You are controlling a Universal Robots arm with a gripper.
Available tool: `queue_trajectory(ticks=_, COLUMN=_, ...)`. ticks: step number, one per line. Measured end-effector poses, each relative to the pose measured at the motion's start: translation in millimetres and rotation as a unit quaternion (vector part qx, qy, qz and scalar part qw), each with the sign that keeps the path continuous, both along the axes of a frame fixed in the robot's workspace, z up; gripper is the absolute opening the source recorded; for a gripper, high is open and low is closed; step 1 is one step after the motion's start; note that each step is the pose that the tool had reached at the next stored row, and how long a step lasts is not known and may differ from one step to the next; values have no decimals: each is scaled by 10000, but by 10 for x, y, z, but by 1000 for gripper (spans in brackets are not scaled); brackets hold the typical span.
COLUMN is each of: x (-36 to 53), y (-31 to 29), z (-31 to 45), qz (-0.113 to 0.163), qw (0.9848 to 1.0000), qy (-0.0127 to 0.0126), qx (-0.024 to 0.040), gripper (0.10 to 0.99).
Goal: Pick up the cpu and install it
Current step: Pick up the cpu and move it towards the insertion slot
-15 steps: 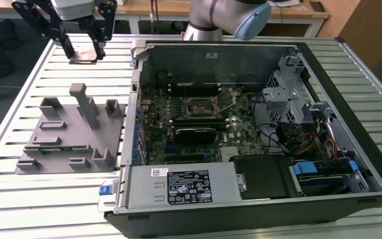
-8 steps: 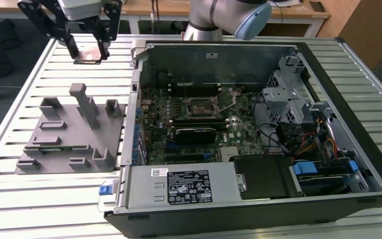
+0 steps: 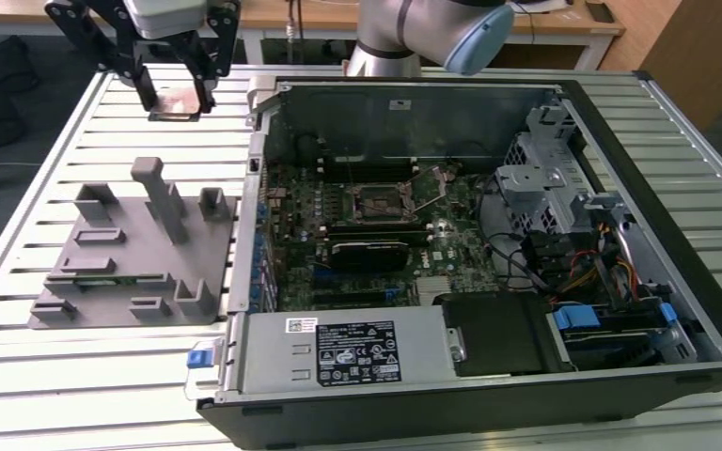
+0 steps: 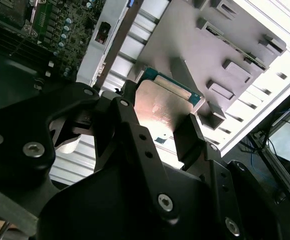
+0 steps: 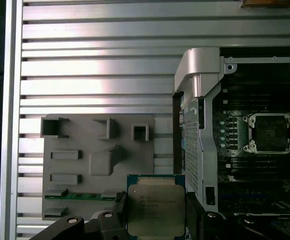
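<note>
Metal slats form the table (image 3: 72, 376). The open computer case (image 3: 713, 310) lies on it, lower than the claw and off to one side, its CPU socket (image 3: 380, 200) well apart from the claw. The grey fixture (image 3: 123, 254) sits nearer, also lower. The claw (image 3: 176, 100) hangs above the table, fingers clamped on the cpu (image 5: 154, 210) — held flat between them, silvery top toward the wrist cameras.

Slatted metal table (image 3: 72, 385), wooden desk (image 3: 317, 11) behind
</note>
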State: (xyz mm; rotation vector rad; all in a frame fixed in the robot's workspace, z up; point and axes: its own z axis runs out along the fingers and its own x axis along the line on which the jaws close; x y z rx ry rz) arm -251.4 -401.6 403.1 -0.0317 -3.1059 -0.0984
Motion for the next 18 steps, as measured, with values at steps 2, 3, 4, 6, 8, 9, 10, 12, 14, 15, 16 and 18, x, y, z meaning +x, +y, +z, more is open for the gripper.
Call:
queue_trajectory(ticks=2, x=21, y=0, z=0, qz=0, qw=10000, qy=3, qx=0, gripper=545)
queue_trajectory(ticks=3, x=33, y=0, z=0, qz=0, qw=10000, qy=4, qx=0, gripper=545)
queue_trajectory(ticks=4, x=44, y=0, z=0, qz=0, qw=10000, qy=6, qx=0, gripper=545)
queue_trajectory(ticks=6, x=65, y=0, z=0, qz=0, qw=10000, qy=9, qx=0, gripper=545)
queue_trajectory(ticks=8, x=85, y=0, z=0, qz=0, qw=10000, qy=12, qx=0, gripper=545)
queue_trajectory(ticks=9, x=95, y=0, z=0, qz=0, qw=10000, qy=13, qx=0, gripper=545)
queue_trajectory(ticks=10, x=106, y=0, z=0, qz=0, qw=10000, qy=15, qx=0, gripper=545)
queue_trajectory(ticks=12, x=125, y=0, z=0, qz=0, qw=10000, qy=17, qx=0, gripper=545)
queue_trajectory(ticks=14, x=143, y=0, z=0, qz=0, qw=10000, qy=20, qx=0, gripper=545)
queue_trajectory(ticks=15, x=151, y=0, z=0, qz=0, qw=10000, qy=21, qx=0, gripper=545)
queue_trajectory(ticks=16, x=160, y=0, z=0, qz=0, qw=10000, qy=21, qx=0, gripper=545)
queue_trajectory(ticks=18, x=177, y=0, z=0, qz=0, qw=10000, qy=23, qx=0, gripper=545)
